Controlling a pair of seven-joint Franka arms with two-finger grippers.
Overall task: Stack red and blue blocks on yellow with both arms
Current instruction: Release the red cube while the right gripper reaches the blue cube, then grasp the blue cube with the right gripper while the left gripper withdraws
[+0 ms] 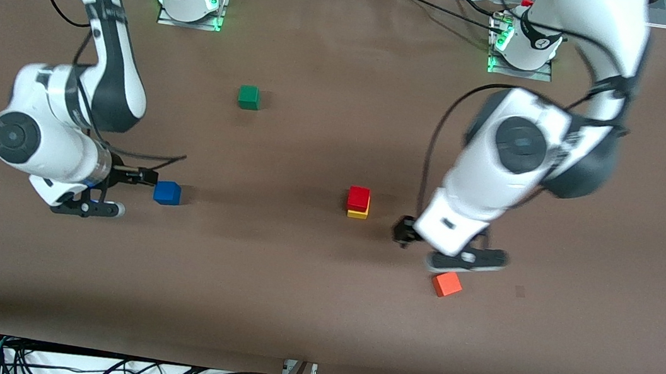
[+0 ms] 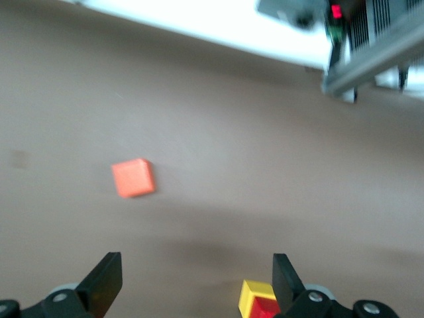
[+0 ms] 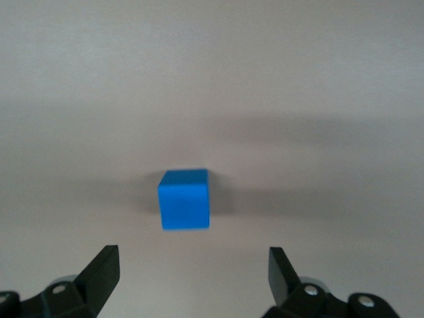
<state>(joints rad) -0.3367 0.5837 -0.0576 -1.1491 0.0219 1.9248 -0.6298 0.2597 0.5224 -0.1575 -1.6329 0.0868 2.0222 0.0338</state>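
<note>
The red block (image 1: 358,198) sits squarely on the yellow block (image 1: 358,213) near the middle of the brown table (image 1: 292,309), while the blue block (image 1: 167,193) lies alone toward the right arm's end. The right gripper (image 3: 192,278) hangs with jaws spread wide and empty, the blue block just ahead of its fingertips and centred between them. The left gripper (image 2: 197,281), also wide and holding nothing, hovers above the table between the two-block stack and an orange cube (image 1: 447,284); its height is hard to judge, as the arm appears blurred. A green cube (image 1: 248,97) rests well apart, nearer the bases. Bare tabletop surrounds every block.
</note>
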